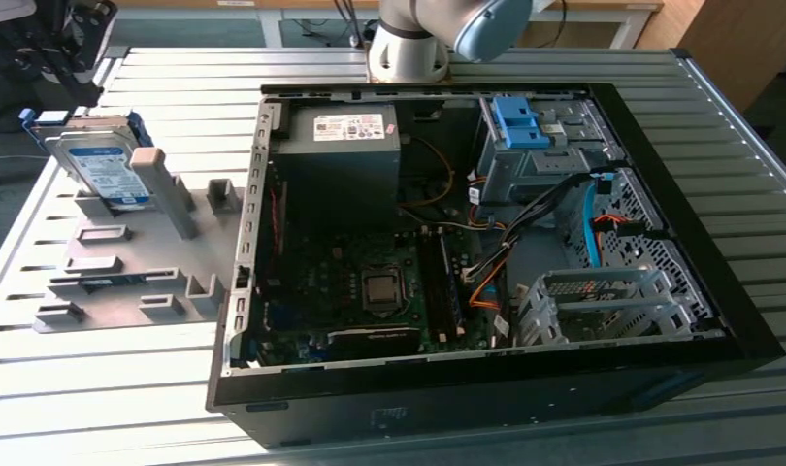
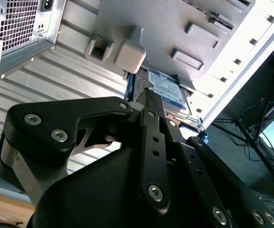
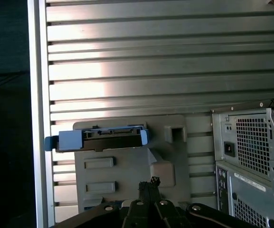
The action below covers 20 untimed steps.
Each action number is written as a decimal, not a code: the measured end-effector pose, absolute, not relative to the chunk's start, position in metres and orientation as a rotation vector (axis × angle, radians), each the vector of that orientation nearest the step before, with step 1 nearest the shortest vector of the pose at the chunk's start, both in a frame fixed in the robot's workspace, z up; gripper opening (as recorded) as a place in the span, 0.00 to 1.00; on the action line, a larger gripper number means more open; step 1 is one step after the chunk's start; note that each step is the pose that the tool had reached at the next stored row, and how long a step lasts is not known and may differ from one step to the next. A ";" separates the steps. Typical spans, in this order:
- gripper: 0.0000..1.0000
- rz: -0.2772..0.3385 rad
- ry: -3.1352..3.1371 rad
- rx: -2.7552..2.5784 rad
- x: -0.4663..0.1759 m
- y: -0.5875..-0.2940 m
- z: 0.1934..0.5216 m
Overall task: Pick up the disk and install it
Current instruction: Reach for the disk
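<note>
While the disk (image 1: 102, 170) leans in its rack (image 1: 121, 282), I'd treat it as stiff, dense, shock-sensitive; grip across its blue-framed sides. Fingers (image 3: 144, 190) look together, empty.

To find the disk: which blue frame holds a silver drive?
The frame on the grey stand, outside the case; the bracket inside it carries no drive.

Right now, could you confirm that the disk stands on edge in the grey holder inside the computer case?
Not inside: the disk stands on edge in the grey holder outside the computer case, at the exterior view's left of it, as the exterior view shows.
</note>
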<state>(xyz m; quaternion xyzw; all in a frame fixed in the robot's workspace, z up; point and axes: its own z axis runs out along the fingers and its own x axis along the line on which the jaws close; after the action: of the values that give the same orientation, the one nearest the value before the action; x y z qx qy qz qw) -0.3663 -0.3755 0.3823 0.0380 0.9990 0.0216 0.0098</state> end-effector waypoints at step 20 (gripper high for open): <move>0.11 0.061 3.119 0.118 -0.381 -0.370 0.382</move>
<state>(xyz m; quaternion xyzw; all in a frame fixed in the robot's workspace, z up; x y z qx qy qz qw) -0.3808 -0.3703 0.3820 0.0379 0.9990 0.0196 0.0099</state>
